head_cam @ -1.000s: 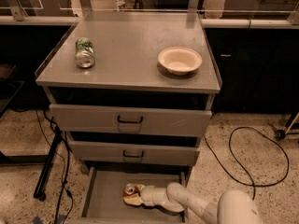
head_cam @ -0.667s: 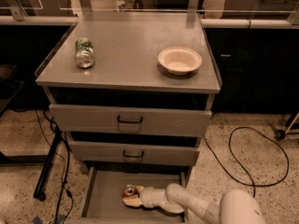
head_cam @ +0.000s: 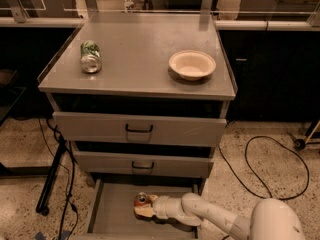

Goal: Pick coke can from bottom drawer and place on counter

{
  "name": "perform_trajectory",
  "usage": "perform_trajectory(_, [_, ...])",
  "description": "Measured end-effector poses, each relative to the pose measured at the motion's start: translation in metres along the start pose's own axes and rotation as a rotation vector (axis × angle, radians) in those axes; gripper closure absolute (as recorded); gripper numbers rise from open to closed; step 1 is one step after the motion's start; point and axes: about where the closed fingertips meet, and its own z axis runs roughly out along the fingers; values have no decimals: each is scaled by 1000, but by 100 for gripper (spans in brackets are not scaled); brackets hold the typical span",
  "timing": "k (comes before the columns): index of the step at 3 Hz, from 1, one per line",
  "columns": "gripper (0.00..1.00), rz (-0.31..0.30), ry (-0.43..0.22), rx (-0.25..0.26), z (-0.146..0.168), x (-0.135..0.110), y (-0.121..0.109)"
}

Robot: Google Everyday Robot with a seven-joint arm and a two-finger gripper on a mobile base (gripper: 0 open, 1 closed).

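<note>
The bottom drawer (head_cam: 112,211) is pulled out at the foot of the cabinet. The coke can (head_cam: 141,199), red with a silver top, is in it near the back middle. My gripper (head_cam: 143,206) reaches in from the lower right on a white arm, and its pale fingers (head_cam: 145,212) wrap around the can's lower part. The counter (head_cam: 137,54) is the flat grey top above.
A green-and-white can (head_cam: 90,56) lies on its side at the counter's left. A cream bowl (head_cam: 192,64) sits at its right. Two taller drawers with black handles (head_cam: 139,129) are shut above the open one. A black cable (head_cam: 270,169) loops on the floor to the right.
The gripper and can have risen a little in the drawer; the arm has shifted only slightly.
</note>
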Motion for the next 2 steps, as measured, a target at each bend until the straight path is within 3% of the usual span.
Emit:
perform_trajectory(1, [100,-17,13,36,-26,-21,11])
perform_trajectory(2, [100,-20,17,27,-25,-21,18])
